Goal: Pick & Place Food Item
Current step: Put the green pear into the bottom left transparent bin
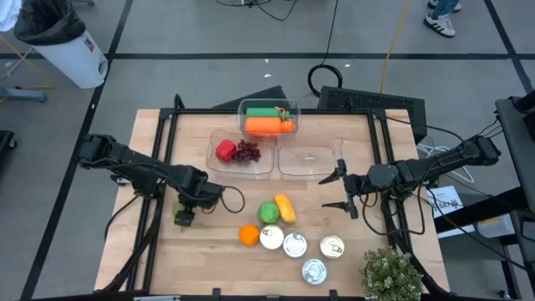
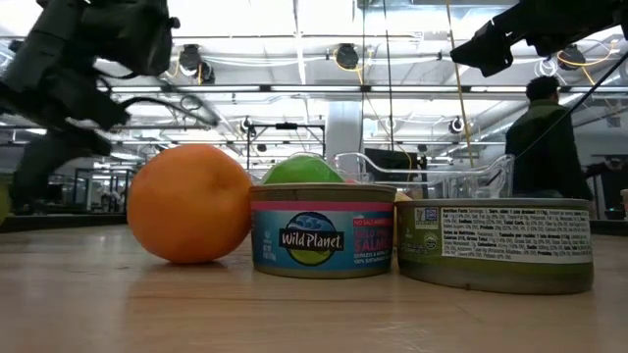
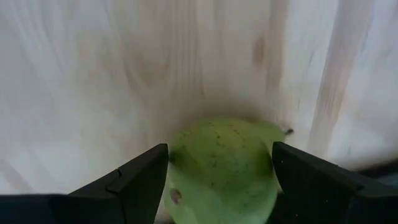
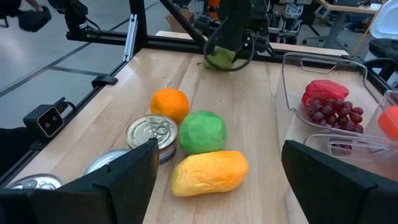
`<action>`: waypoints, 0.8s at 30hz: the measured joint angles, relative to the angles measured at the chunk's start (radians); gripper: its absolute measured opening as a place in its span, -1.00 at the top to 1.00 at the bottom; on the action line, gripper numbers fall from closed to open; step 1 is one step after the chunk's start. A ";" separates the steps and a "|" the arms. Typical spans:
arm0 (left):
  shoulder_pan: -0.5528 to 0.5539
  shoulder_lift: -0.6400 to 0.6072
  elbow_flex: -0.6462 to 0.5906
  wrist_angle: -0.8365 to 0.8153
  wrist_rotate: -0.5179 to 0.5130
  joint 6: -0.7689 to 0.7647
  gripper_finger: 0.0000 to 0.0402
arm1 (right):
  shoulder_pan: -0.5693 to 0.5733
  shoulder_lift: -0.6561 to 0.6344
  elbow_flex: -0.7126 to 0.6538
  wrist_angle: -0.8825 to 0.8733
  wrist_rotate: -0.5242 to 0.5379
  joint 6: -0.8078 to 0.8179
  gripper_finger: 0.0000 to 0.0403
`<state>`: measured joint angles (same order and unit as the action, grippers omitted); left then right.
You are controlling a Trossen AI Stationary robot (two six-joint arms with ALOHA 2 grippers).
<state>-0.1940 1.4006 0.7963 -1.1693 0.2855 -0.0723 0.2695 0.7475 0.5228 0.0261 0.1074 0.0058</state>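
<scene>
A green pear sits between the two fingers of my left gripper, over the left part of the wooden table. The right wrist view shows the same pear under that gripper. My right gripper hovers open above the table's right part with nothing between its fingers. An orange, a round green fruit and a yellow fruit lie on the table's middle. My left gripper pinches the pear's two opposite sides between its fingers, which come steeply from above. The pear's far end points at the wood, with a shadow around it. Whether the pear rests on the table or hangs just above it, I cannot tell.
Several tin cans stand near the front edge beside the orange. At the back stand a clear tray with a red fruit and grapes, an empty clear tray and a box with carrots. A potted plant fills the front right corner.
</scene>
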 joint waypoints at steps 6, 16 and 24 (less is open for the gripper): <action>0.001 0.000 0.000 -0.107 0.042 -0.281 -0.47 | 0.000 0.000 0.000 0.000 0.000 -0.013 -0.59; 0.010 0.000 0.000 -0.269 0.176 -0.734 -0.47 | 0.000 0.000 0.000 -0.015 0.000 -0.011 -0.59; -0.067 -0.001 -0.001 -0.380 0.292 -0.695 -0.48 | 0.000 0.000 0.000 -0.016 0.000 0.004 -0.59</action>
<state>-0.2608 1.3994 0.7956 -1.5496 0.5773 -0.7676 0.2695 0.7473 0.5228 0.0102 0.1075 0.0100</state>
